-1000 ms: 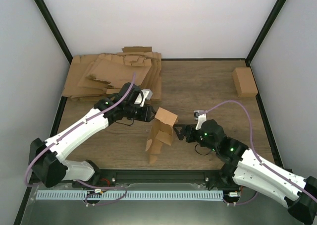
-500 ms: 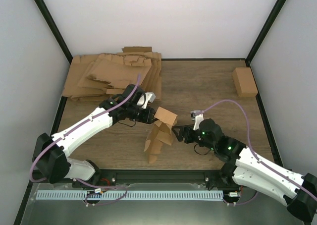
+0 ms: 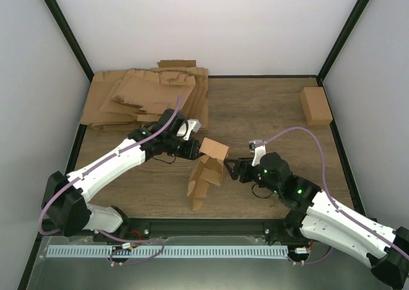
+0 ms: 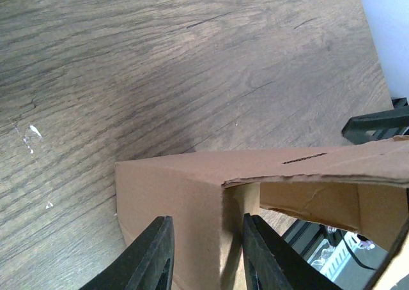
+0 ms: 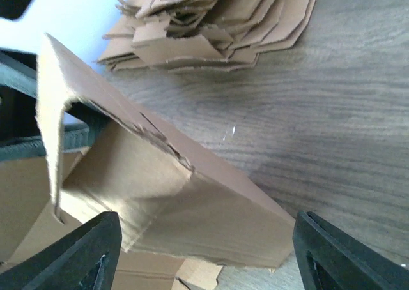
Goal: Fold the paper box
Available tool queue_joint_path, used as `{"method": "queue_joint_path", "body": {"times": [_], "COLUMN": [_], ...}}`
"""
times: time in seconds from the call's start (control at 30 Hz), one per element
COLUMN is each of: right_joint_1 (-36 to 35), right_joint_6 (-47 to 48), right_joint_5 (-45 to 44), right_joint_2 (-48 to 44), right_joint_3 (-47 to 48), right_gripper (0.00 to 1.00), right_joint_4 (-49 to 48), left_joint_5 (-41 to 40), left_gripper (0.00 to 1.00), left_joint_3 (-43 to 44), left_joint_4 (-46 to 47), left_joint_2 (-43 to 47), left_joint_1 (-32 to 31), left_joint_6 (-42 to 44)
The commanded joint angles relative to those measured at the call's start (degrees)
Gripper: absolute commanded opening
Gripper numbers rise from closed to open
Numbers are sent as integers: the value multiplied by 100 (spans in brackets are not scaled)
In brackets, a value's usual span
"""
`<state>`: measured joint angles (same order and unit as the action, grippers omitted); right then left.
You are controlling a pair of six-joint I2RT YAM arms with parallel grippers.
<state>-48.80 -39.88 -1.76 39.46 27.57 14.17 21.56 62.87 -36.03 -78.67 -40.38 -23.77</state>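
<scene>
The paper box (image 3: 208,172) stands partly folded at mid-table, a brown creased carton with its lower flaps splayed. My left gripper (image 3: 195,148) reaches its upper left corner from the left. In the left wrist view my left gripper (image 4: 208,255) is shut on a folded corner wall of the paper box (image 4: 185,200), one finger on each side. My right gripper (image 3: 231,168) sits just right of the carton. In the right wrist view my right gripper (image 5: 211,258) is open wide, with a slanted panel of the paper box (image 5: 192,207) between the fingers and touching neither.
A thick heap of flat cardboard sheets (image 3: 147,98) lies at the back left, seen also as the heap (image 5: 217,22) in the right wrist view. A small brown folded carton (image 3: 316,105) rests at the back right by the wall. Black frame posts edge the table.
My left wrist has turned and its jaws have narrowed onto the box corner. My right gripper has nudged toward the box and back, its jaws a little narrower.
</scene>
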Motion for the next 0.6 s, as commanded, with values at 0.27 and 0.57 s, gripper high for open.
{"method": "queue_joint_path", "body": {"times": [0.27,0.57], "right_joint_1": [132,142], "right_joint_6": [313,407], "right_joint_5": [141,410], "right_joint_2": [483,756], "right_joint_3": [525,451], "right_gripper": [75,75], "right_joint_4": [-547,-263], "left_joint_5": [-6,-10], "left_gripper": [31,32], "left_joint_3": [-34,25], "left_joint_4": [14,-8], "left_joint_2": [-70,-31], "left_joint_1": [14,20], "left_joint_6": [110,119]}}
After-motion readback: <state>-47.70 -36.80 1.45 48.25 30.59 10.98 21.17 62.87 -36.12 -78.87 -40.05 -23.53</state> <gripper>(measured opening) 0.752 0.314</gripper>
